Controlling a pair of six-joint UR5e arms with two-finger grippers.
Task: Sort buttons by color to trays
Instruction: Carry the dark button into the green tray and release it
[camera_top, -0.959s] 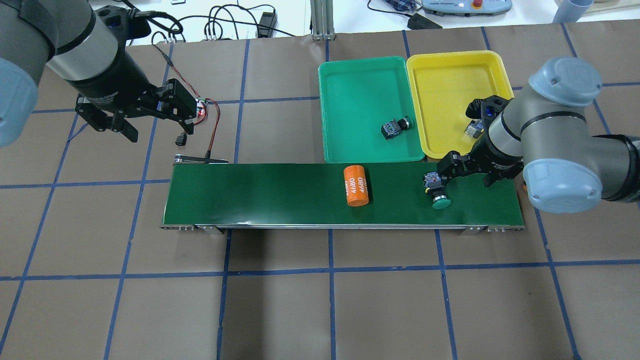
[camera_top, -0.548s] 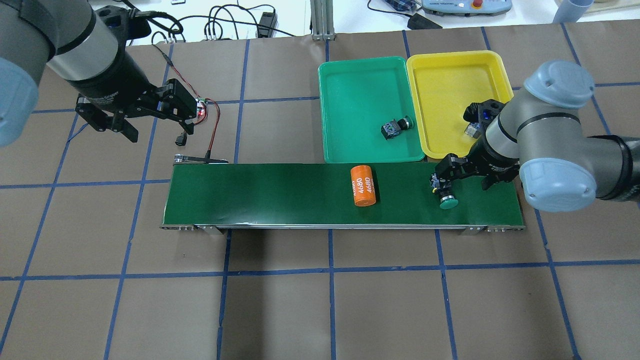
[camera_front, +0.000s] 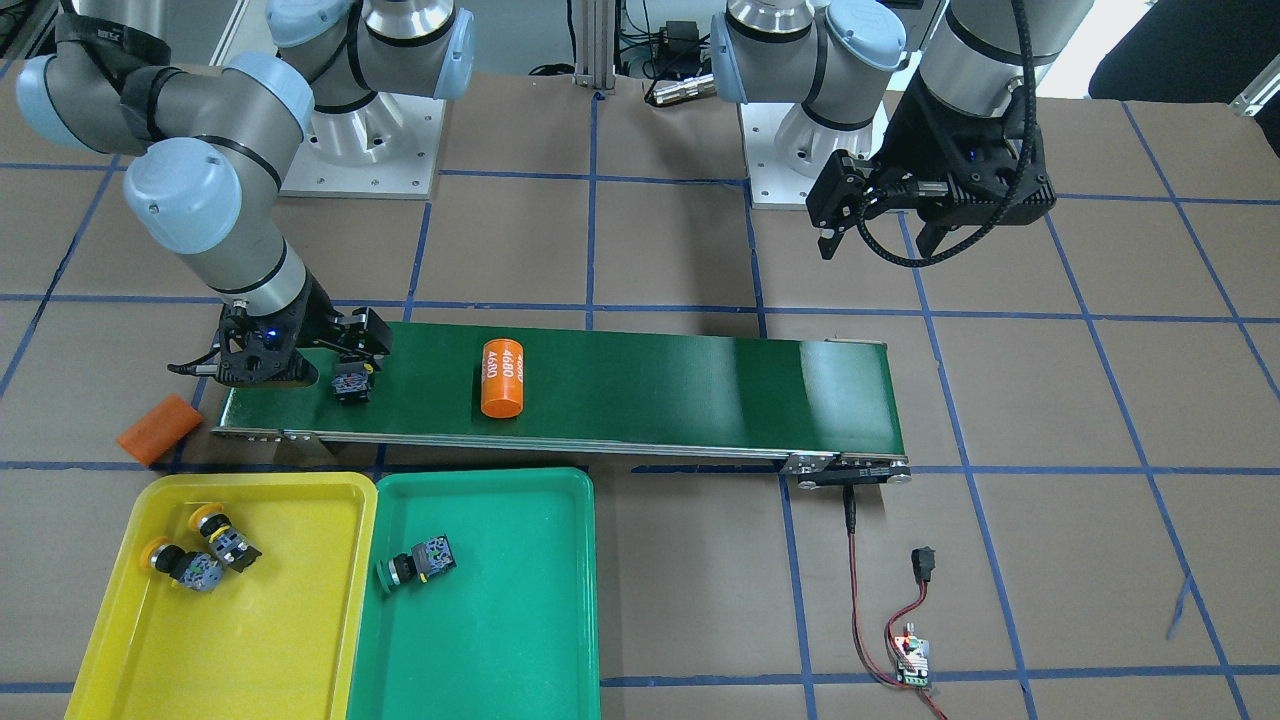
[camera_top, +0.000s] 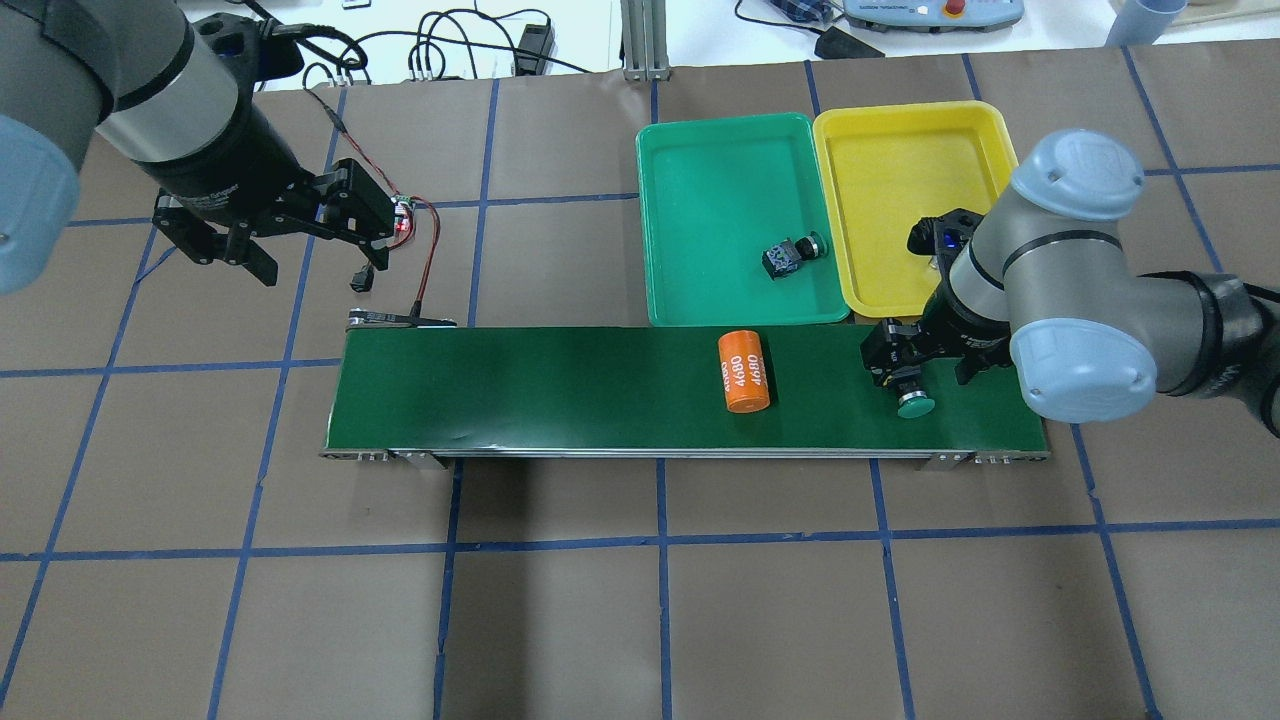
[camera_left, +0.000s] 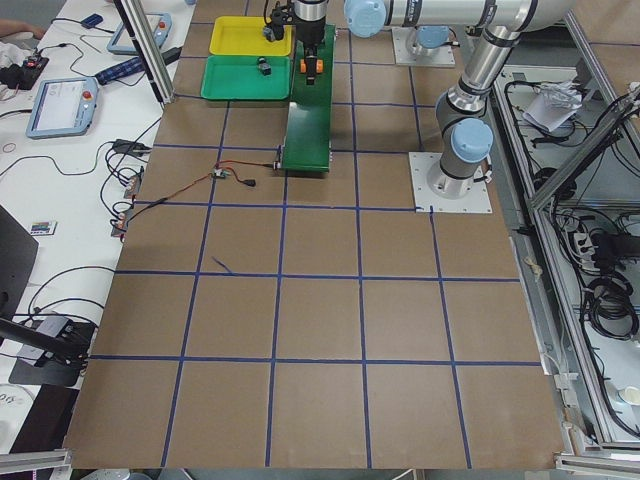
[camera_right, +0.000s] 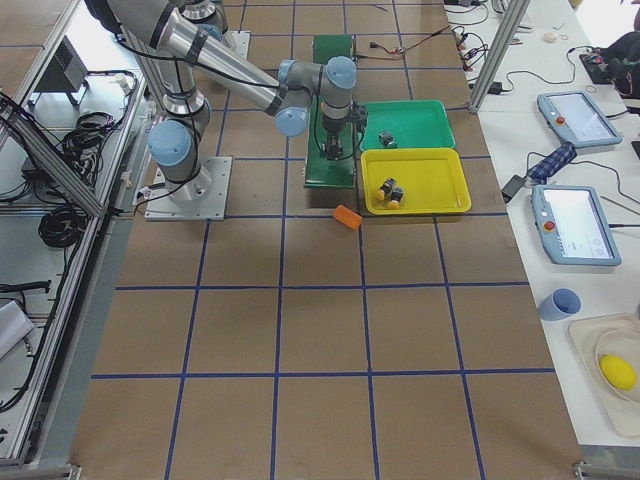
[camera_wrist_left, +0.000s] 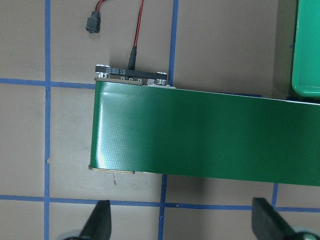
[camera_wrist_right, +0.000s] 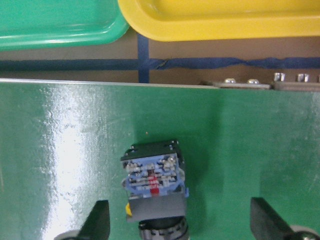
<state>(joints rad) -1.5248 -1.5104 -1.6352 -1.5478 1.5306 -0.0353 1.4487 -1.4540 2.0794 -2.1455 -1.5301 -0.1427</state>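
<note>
Right tool (camera_top: 922, 368) spread wide over the green-capped button (camera_top: 912, 398) on the belt (camera_top: 560, 390) — left tool (camera_top: 322, 270) spread too.

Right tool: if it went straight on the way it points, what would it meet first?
Probably the green-capped button: it lies on the conveyor belt under the right tool, between its open fingers; the height left is unclear.

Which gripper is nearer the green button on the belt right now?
Right. The right gripper hangs just over the green button, open fingers on either side of it. The left gripper hovers off beyond the belt's far end.
</note>
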